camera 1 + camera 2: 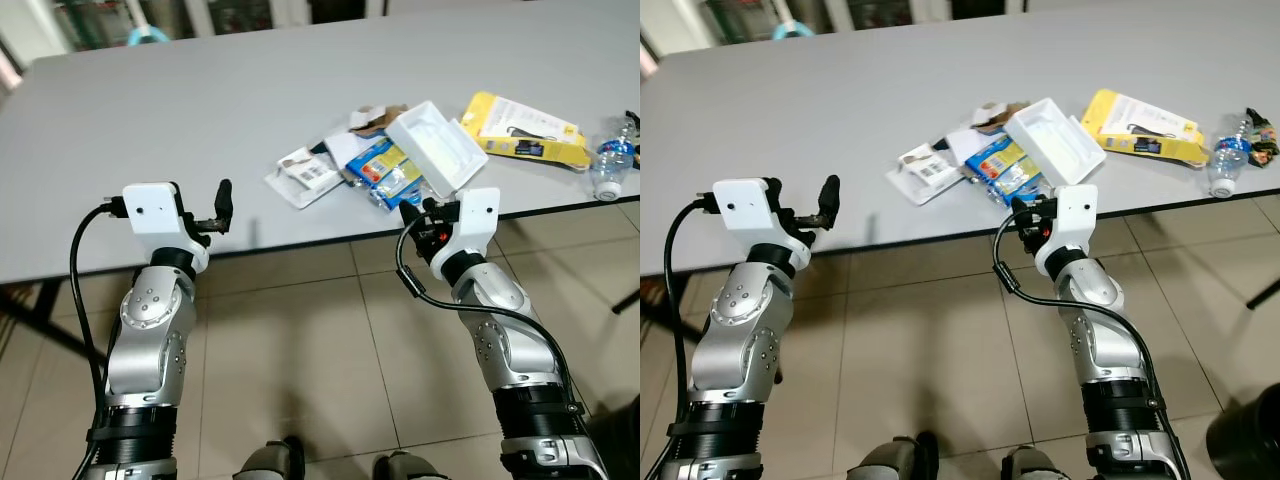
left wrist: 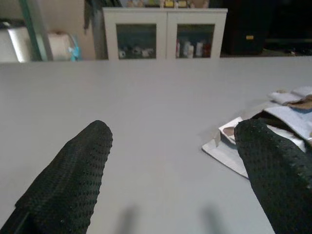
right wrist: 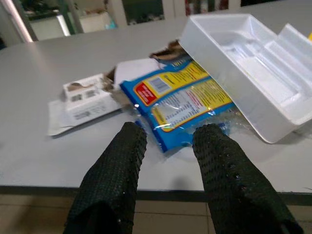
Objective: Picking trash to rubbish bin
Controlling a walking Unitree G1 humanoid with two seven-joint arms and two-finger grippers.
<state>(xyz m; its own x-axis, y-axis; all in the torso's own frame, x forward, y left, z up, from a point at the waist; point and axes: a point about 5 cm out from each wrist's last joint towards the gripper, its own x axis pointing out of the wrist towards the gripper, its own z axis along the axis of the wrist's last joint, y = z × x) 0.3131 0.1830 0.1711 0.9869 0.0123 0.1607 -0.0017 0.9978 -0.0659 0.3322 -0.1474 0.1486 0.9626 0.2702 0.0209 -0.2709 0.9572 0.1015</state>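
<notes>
- Right, grey table (image 1: 200,110) w/ trash pile near front edge, toward robot's right.
- White foam tray (image 1: 437,146) leans on blue-yellow wrapper (image 3: 180,105).
- Right gripper (image 3: 168,141) at table edge, fingers apart, just short of wrapper.
- Left gripper (image 2: 173,146) wide apart, over bare table.

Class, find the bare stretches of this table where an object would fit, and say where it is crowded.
Bare: the grey table left of the white blister pack, ahead of the left gripper. Crowded: the blue wrapper, white foam tray, yellow package and plastic bottle.
</notes>
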